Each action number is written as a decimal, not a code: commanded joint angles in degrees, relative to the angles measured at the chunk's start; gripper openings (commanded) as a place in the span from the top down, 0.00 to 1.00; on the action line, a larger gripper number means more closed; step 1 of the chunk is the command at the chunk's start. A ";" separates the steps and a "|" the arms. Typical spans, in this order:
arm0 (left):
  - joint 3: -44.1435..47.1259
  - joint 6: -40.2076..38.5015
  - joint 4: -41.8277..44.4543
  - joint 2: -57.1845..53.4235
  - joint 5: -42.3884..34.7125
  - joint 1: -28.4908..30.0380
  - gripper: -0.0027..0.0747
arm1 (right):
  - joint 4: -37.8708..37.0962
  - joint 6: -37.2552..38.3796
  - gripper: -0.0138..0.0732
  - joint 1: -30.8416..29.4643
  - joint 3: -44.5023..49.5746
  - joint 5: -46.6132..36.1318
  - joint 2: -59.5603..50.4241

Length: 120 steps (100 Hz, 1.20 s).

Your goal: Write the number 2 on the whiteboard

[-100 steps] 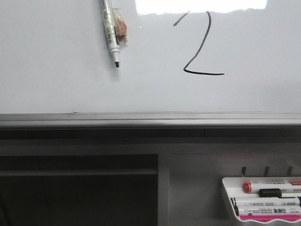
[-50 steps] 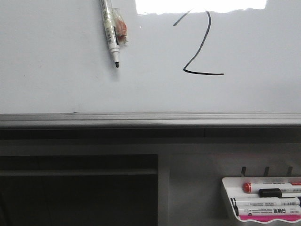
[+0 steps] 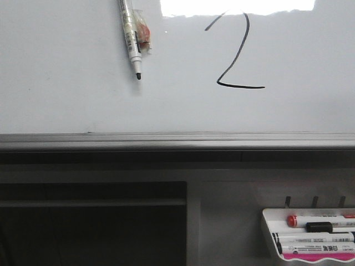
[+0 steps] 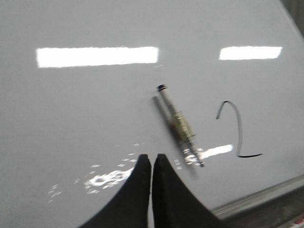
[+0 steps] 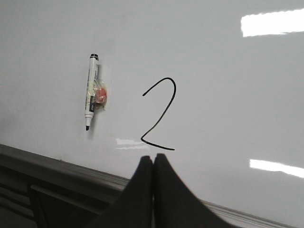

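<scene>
The number 2 (image 3: 236, 52) is standing complete on the whiteboard (image 3: 66, 94): curved top, long slanted stroke and short flat base line are all showing, so the writing itself looks done, and at most pulling the arms clear is remaining. It is sitting in the board's upper right area, its top running into the glare patch (image 3: 238, 6) in the front view, well above the grey ledge (image 3: 177, 139). An uncapped black marker (image 3: 131, 41) is clinging to the board to the left of the numeral, tip pointing down, with a small red-and-clear piece (image 3: 143, 34) beside its barrel.

The left gripper (image 4: 151, 164) is showing its fingers pressed together on nothing, and the right gripper (image 5: 153, 164) likewise.

Only the wrist views are showing the grippers and the whole numeral free of glare; only the front view is clearly showing the marker tray (image 3: 310, 235) low at the right.
</scene>
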 commanded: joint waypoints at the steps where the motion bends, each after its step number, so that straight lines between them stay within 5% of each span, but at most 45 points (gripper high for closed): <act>1: -1.18 -8.96 7.43 1.13 -2.40 6.84 0.99 | 1.59 -0.75 0.92 -0.24 -1.44 -2.56 -0.71; 21: 2.68 -13.23 15.30 -4.39 -1.34 18.57 0.99 | 1.59 -0.75 0.92 -0.24 -1.44 -2.61 -0.71; 44: 7.36 -14.35 18.82 -9.14 1.58 24.56 0.99 | 1.59 -0.75 0.92 -0.24 -1.44 -2.70 -0.71; 120: 9.47 -14.86 14.00 -10.69 1.15 25.76 0.99 | 1.59 -0.75 0.92 -0.24 -1.44 -2.85 -0.61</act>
